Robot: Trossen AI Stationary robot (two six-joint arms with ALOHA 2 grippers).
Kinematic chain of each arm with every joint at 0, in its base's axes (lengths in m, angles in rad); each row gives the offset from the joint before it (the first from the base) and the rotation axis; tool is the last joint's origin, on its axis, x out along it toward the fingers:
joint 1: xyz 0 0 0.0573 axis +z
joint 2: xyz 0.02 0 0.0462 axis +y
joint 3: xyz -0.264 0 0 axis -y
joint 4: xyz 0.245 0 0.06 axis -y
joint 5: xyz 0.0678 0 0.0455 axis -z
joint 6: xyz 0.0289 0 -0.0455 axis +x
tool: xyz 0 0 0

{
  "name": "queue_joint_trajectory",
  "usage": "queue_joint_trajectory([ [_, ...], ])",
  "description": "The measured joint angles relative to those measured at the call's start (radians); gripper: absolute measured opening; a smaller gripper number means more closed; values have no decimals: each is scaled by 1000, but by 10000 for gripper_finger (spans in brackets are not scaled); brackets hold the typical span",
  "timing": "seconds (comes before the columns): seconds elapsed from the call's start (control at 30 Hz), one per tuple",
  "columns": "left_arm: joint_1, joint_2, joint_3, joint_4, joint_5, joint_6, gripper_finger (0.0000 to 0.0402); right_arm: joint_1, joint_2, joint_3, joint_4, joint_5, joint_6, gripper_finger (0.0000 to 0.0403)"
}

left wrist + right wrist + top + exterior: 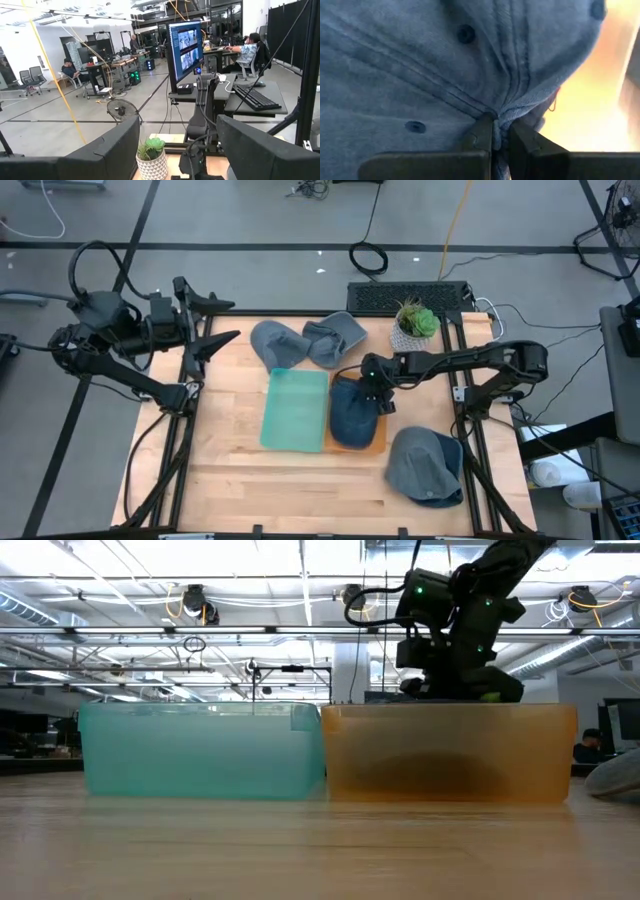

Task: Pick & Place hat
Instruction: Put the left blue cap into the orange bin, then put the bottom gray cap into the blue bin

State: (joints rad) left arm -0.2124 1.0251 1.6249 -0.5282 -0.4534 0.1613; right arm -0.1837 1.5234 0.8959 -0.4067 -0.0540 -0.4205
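Observation:
A dark blue denim hat (350,417) lies inside the orange bin (377,443), where it shows as a dark shape (430,771) through the wall. My right gripper (378,392) reaches in from the table's right, sits over the bin's far end (455,680), and is shut on the hat. A teal bin (294,408) stands directly left of the orange one. My left gripper (215,330) waits open at the far left edge, above the table. My right gripper pinches a bunched fold of the blue hat's crown (498,119) between its two fingertips (481,134), next to a seam and an eyelet. The fingers come down from above, slanting in from the table's right. The rest of the hat lies in the orange bin.
Two grey-blue hats (278,342) (335,338) lie at the table's far side, behind the bins. Another grey hat (425,465) lies at the near right. A potted plant (415,325) and a keyboard (410,297) sit at the far right edge.

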Motion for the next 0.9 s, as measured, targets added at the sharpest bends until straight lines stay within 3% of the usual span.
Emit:
queue_joint_trajectory([
  [0.17,0,0,0,2,5,-13,269,20,3,3,19,6,-3,37],
  [0.63,0,0,0,-2,8,-3,269,22,-150,20,11,86,-11,206],
  [0.9,0,0,0,-2,8,3,269,22,-248,21,82,136,167,241],
])
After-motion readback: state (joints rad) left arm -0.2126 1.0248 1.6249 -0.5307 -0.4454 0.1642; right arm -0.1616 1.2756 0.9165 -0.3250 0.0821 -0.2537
